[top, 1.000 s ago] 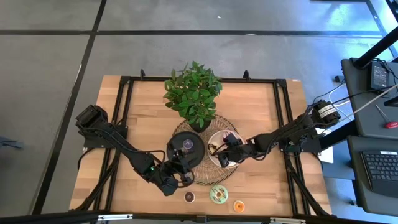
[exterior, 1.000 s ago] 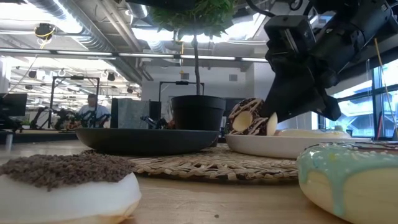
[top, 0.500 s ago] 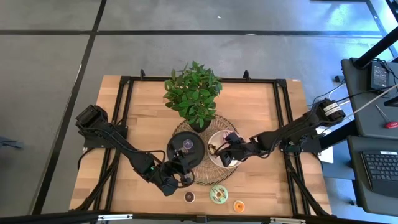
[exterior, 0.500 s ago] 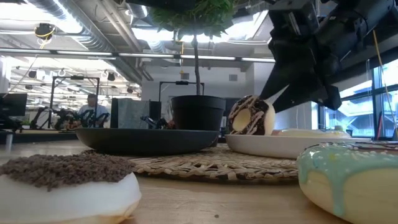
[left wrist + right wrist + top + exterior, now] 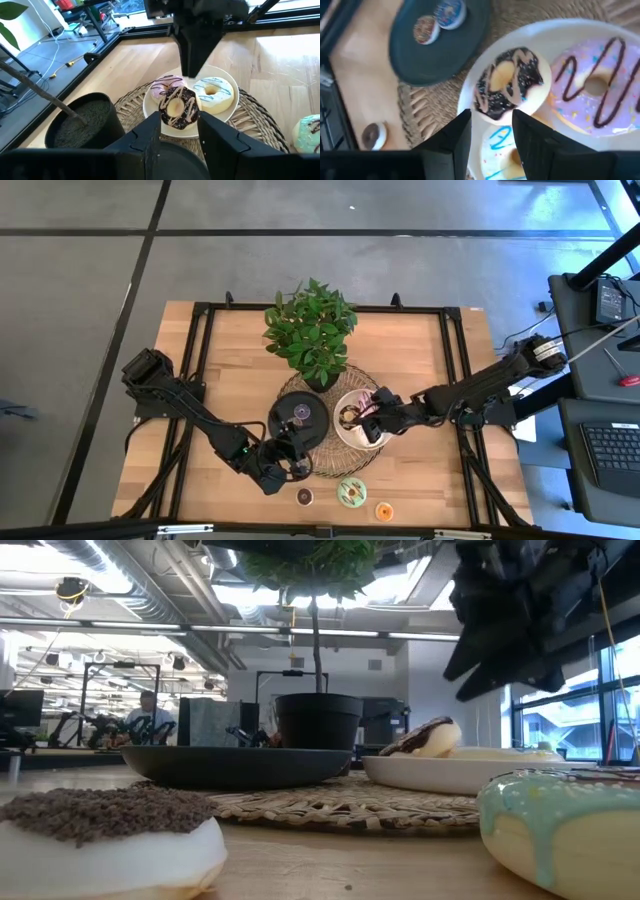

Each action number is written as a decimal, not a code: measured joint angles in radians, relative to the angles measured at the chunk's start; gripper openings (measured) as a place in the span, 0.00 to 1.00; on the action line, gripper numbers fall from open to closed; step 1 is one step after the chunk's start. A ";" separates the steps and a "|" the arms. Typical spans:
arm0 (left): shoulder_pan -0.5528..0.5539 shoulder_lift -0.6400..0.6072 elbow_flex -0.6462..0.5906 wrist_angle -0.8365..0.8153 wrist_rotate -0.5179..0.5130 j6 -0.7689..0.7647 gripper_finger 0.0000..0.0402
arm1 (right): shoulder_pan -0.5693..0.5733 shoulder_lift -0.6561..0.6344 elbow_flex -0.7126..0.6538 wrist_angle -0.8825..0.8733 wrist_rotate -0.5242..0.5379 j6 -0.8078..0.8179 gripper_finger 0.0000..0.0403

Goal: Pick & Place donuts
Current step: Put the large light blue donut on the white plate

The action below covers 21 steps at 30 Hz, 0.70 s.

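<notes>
Above white plate (image 5: pixel 352 442), R gripper (image 5: pixel 372 423) hovers w/ jaws apart, choc-drizzled donut (image 5: pixel 509 85) lying on plate at its 9 o'clock edge; L gripper (image 5: pixel 290 470) idle, jaws apart; next: fetch another donut.

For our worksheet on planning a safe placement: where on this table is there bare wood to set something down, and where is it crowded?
Bare wood lies left of the plant, and right of the white plate under the right arm. The black plate has room beside its two donuts. Crowded: the white plate's three donuts, the front edge with three more, and the left gripper.
</notes>
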 joint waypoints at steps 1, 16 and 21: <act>0.000 0.000 0.000 0.000 0.000 0.000 0.31 | 0.005 -0.014 0.000 0.004 -0.002 -0.039 0.36; 0.000 0.000 0.000 0.000 0.001 0.025 0.31 | 0.244 0.067 0.002 0.339 -0.009 -0.638 0.36; 0.000 0.000 0.000 0.000 0.001 0.026 0.31 | 0.254 0.186 0.023 0.396 -0.090 -0.682 0.36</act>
